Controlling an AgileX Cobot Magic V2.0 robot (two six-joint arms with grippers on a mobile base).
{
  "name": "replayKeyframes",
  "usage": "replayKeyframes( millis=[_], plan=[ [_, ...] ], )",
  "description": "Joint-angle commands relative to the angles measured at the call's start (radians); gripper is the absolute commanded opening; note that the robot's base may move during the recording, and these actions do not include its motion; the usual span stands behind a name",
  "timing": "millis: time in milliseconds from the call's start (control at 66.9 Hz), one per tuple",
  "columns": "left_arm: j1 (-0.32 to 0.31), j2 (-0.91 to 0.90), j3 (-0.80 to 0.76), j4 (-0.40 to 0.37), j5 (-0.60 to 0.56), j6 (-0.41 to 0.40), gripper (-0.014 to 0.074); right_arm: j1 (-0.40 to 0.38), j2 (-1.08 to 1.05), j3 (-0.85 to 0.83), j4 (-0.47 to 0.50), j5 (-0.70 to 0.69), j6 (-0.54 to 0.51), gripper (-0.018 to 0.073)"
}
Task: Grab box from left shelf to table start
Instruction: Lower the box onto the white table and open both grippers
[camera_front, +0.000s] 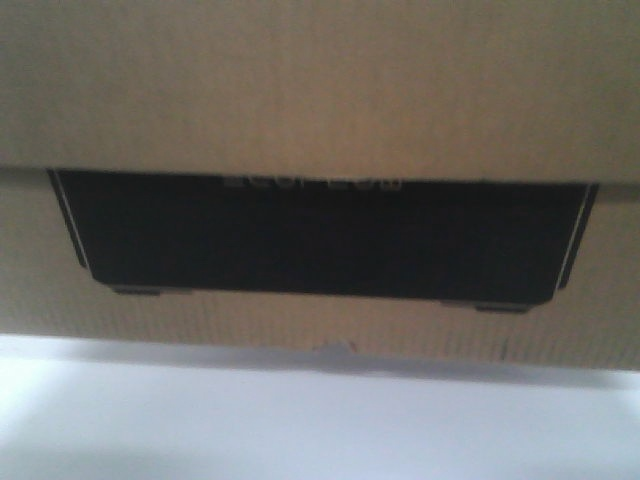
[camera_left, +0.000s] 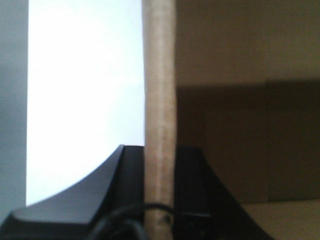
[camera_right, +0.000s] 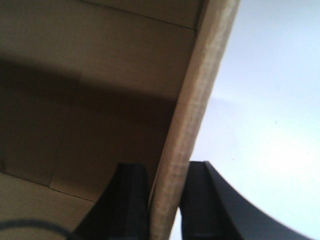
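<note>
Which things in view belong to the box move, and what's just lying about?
Job: brown cardboard box; white table; left gripper and right gripper, each clamped on a box wall.
Lying about: nothing I can make out; shelf not in view.

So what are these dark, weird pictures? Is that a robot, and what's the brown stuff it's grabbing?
Yes, it's a robot with two arms, and each picture comes from one of its cameras. The front camera looks straight at a big brown cardboard box with a black label. Below it is the white table. The other two cameras sit on the robot's wrists. The black curved pieces there are its fingers. The left hand pinches one upright wall of the box, with one finger inside the box and one outside. The right hand does the same on its side. So both hands hold the box together. I can't tell whether it rests on the table or hangs just above it.
</note>
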Motion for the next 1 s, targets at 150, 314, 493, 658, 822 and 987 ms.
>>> replayKeyframes(
  millis=[150,314,493,658,822,987],
  plan=[
    [-0.004,0.099,-0.047,-0.044,-0.184,-0.027,-0.0092,-0.001,0.116,-0.044,0.063,-0.14,-0.015,0.0063],
    [-0.002,0.155,-0.047,-0.071,-0.186,-0.027,-0.0092,-0.001,0.157,-0.044,0.063,-0.141,-0.015,0.0063],
    [-0.002,0.171,-0.047,-0.101,-0.22,-0.022,-0.0031,-0.001,0.158,-0.044,0.061,-0.137,-0.015,0.0116],
    [-0.002,0.171,-0.047,-0.114,-0.227,-0.021,0.0319,-0.001,0.158,-0.044,0.031,-0.136,-0.015,0.0368],
    [-0.001,0.171,-0.047,-0.114,-0.222,-0.021,0.0569,-0.001,0.158,-0.044,-0.005,-0.141,-0.015,0.0614],
    [-0.001,0.171,-0.054,-0.114,-0.213,-0.021,0.057,-0.001,0.145,-0.045,-0.007,-0.144,-0.014,0.0627]
  ],
)
